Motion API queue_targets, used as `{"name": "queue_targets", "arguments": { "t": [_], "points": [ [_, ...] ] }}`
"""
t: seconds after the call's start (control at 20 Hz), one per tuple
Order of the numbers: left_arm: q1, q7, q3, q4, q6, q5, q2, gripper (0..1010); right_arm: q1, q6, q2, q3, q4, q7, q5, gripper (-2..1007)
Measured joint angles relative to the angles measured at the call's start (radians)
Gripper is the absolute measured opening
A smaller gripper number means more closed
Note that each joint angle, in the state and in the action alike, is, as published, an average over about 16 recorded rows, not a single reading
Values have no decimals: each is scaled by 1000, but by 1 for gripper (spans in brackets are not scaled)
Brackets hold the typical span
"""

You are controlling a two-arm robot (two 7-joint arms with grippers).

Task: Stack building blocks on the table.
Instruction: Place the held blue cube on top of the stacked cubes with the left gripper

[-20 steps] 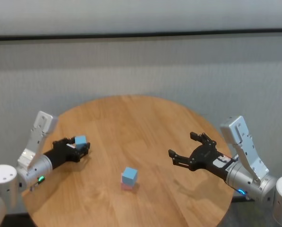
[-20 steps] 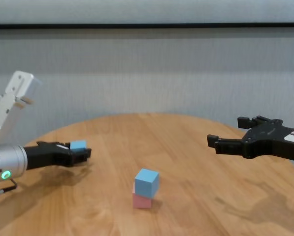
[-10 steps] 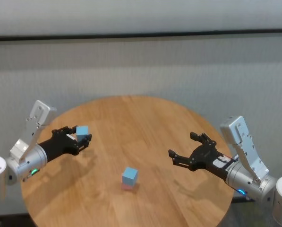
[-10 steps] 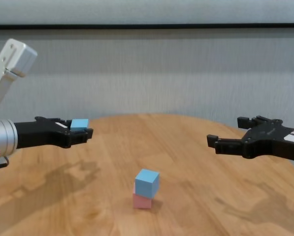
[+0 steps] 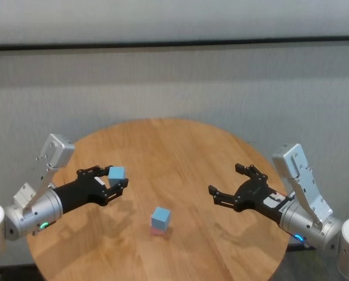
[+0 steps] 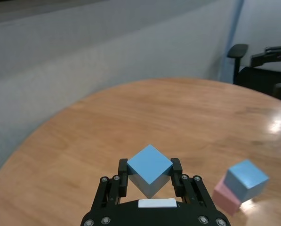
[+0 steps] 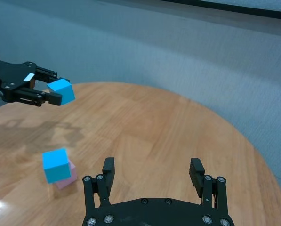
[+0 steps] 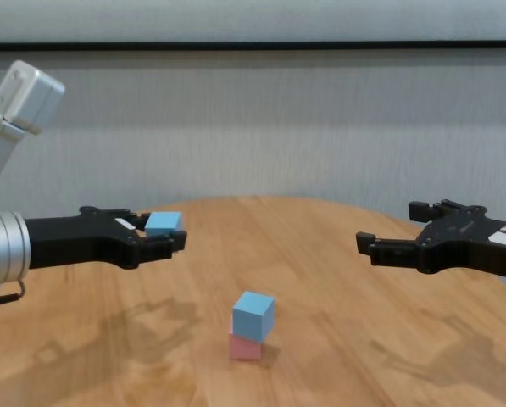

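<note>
Currently left gripper (image 8: 161, 237) is clamped on a blue block (image 8: 164, 223) held above the table (image 5: 180, 152), left of the blue-on-pink stack (image 8: 252, 326), while right gripper (image 8: 394, 236) hovers spread apart over the right side.

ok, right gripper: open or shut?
Open. The right gripper hovers over the table with its fingers spread wide and nothing between them; the left gripper holds a light blue block.

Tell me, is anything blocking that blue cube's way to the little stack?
Nothing visible. The left end effector holds the blue cube above bare table, left of the blue-on-pink stack; the right end effector waits apart.
</note>
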Motion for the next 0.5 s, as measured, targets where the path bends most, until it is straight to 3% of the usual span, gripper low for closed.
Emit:
{"name": "queue_targets", "arguments": {
  "t": [0.5],
  "points": [
    [6, -81, 46, -42, -11, -35, 13, 563, 0, 0, 0, 0, 0, 0, 0, 1001]
  ]
}}
